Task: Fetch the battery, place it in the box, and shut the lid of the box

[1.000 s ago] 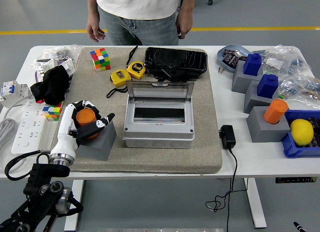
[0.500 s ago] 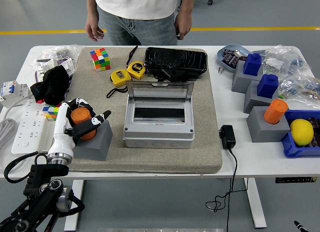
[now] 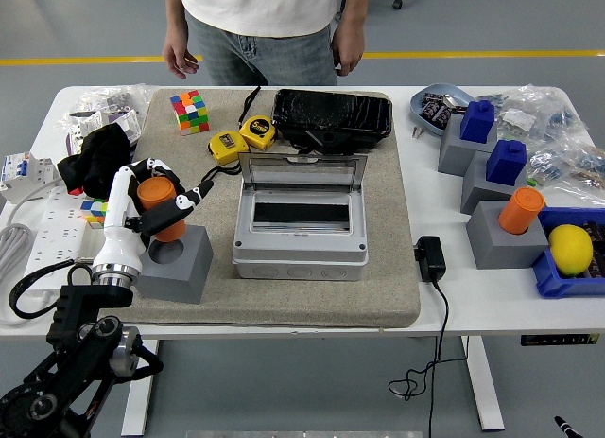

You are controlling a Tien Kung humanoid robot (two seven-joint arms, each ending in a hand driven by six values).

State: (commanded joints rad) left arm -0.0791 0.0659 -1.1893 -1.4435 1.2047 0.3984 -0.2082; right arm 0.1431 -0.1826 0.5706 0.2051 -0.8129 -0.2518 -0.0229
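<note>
left hand (image 3: 151,203) gripping orange battery (image 3: 161,209), holding it just above grey holder (image 3: 175,264) | box (image 3: 301,232) sitting lid-up | no print readable

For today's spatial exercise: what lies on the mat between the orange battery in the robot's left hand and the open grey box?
In the head view, nothing: only bare mat lies between the orange battery, gripped by the left hand, and the open grey box.

No text can be read clearly (the yellow tape measures (image 3: 242,139) carry labels, but too small).
</note>
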